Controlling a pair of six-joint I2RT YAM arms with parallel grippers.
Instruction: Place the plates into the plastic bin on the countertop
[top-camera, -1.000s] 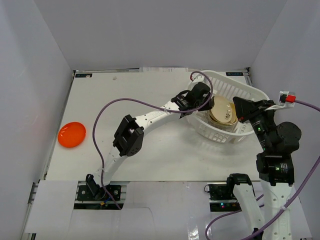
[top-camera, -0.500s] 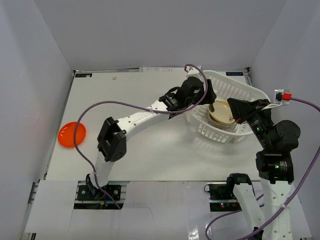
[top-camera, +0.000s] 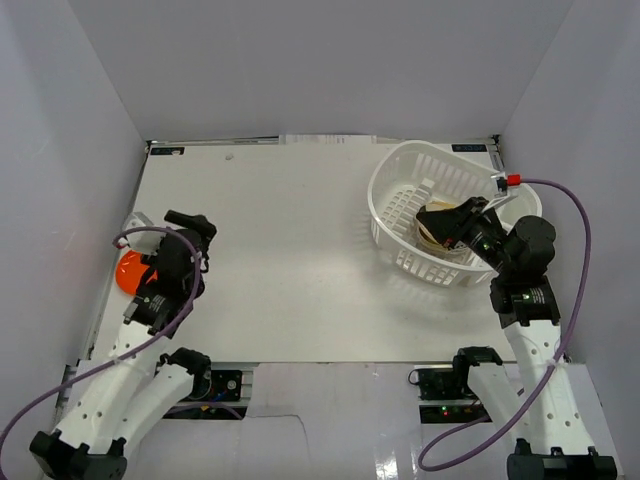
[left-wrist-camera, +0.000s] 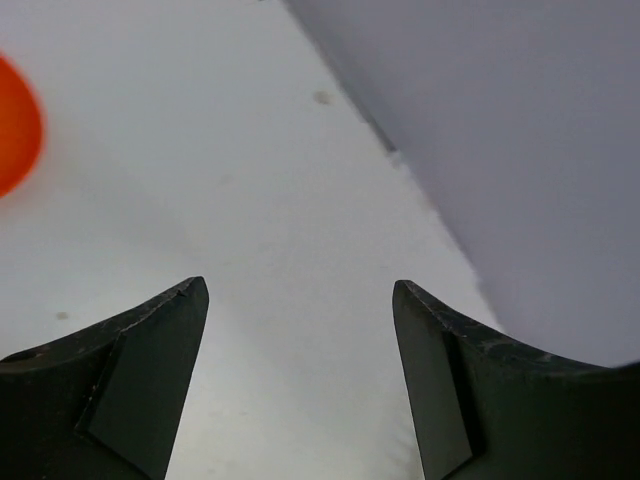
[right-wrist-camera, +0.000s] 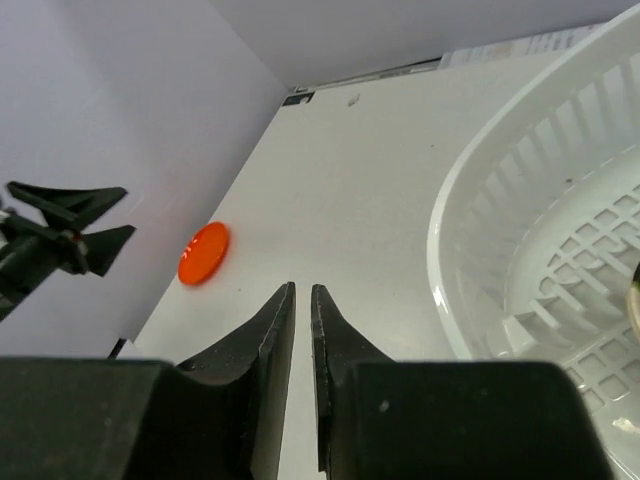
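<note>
Inside the plastic bin (top-camera: 430, 149) at the back right of the countertop (top-camera: 290, 260) lies a stack of tan and cream plates (top-camera: 433, 228). My right gripper (top-camera: 428, 214) hovers over that stack and partly hides it; its jaws are shut with nothing between them (right-wrist-camera: 302, 289). An orange plate (top-camera: 127, 271) rests by the left wall, also seen in the right wrist view (right-wrist-camera: 203, 253) and at the edge of the left wrist view (left-wrist-camera: 15, 120). My left gripper (top-camera: 194, 224) hangs just right of it, open and empty (left-wrist-camera: 300, 288).
White walls close in the countertop on three sides; the left wall (left-wrist-camera: 520, 150) stands close beside my left gripper. Purple cables trail from both wrists. The bin's lattice rim (right-wrist-camera: 470, 210) rises just right of my right fingers.
My left arm has swung back from the bin to the left side beside the orange plate, and its jaws have opened. The right gripper has moved further over the bin.
</note>
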